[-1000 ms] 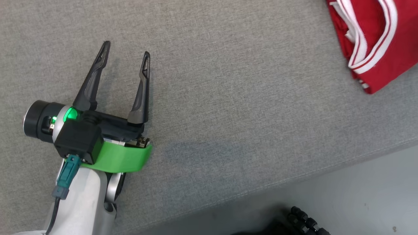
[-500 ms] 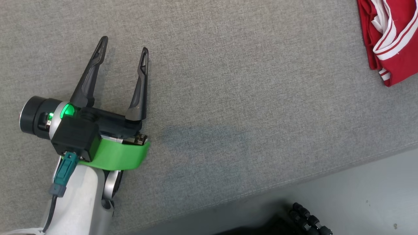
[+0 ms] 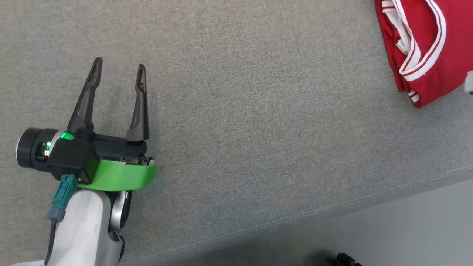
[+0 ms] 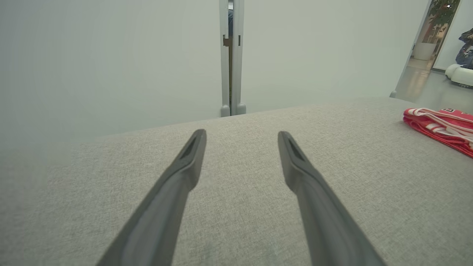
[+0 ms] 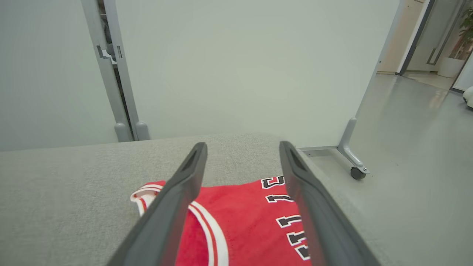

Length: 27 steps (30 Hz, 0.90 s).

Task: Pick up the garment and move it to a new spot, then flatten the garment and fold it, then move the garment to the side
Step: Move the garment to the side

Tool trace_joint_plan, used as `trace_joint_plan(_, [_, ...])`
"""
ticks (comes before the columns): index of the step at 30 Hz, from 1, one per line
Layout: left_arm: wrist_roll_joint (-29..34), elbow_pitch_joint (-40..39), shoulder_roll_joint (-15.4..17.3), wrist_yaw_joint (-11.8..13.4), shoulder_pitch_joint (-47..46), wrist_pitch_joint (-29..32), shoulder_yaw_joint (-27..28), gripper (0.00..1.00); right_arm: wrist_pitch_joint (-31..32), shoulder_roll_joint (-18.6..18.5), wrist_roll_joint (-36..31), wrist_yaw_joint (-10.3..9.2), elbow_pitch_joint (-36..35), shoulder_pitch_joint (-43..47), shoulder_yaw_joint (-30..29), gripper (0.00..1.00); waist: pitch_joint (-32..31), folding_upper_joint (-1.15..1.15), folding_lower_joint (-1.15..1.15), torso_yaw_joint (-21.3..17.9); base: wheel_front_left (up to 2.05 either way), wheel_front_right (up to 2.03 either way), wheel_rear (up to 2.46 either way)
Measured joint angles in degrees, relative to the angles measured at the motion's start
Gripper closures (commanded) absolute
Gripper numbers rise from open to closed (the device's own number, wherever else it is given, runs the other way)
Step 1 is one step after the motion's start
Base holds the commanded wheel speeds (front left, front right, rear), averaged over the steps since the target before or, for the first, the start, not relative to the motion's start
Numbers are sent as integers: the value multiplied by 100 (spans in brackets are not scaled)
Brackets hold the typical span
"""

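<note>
My right hand [image 5: 242,145] stands open over the folded red white-trimmed jersey [image 5: 240,218], set aside at one edge of the grey fabric worktop [image 5: 55,192]; left hand [image 3: 119,62] open, idle.

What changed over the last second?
Left gripper shifted toward the robot's left and slightly back over the grey surface, open and empty. Jersey looks unmoved; its sideways jump between frames is the head camera swinging. Right gripper hangs open above the jersey, gripping nothing.

One red garment [image 3: 425,48], two grippers (left gripper [image 3: 119,62], right gripper [image 5: 242,143]), one grey padded surface [image 3: 258,111]
</note>
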Motion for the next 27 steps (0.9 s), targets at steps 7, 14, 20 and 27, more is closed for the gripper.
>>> trace_joint_plan(7, [-172, 224, -12, 70, 324, -76, 143, 0, 0, 712, -460, -3, -993, 953, 123, 0, -536, 0, 0, 158, 0, 0, 0])
trace_joint_plan(14, [-309, 404, -35, 92, 612, -109, 276, 0, 0, 1229, -725, -2, -1436, 1657, 531, 0, -1032, 0, 0, 354, 0, 0, 0])
trace_joint_plan(20, [-396, 563, -42, 103, 958, -126, 383, 0, 0, 1463, -849, -2, -1439, 2190, 725, 0, -1460, 0, -1, 486, 0, 0, 0])
trace_joint_plan(27, [-407, 658, -65, 76, 1378, -126, 374, 0, 101, 1627, -933, -2, -1457, 2817, 767, 0, -1997, 0, -1, 582, 0, 0, 0])
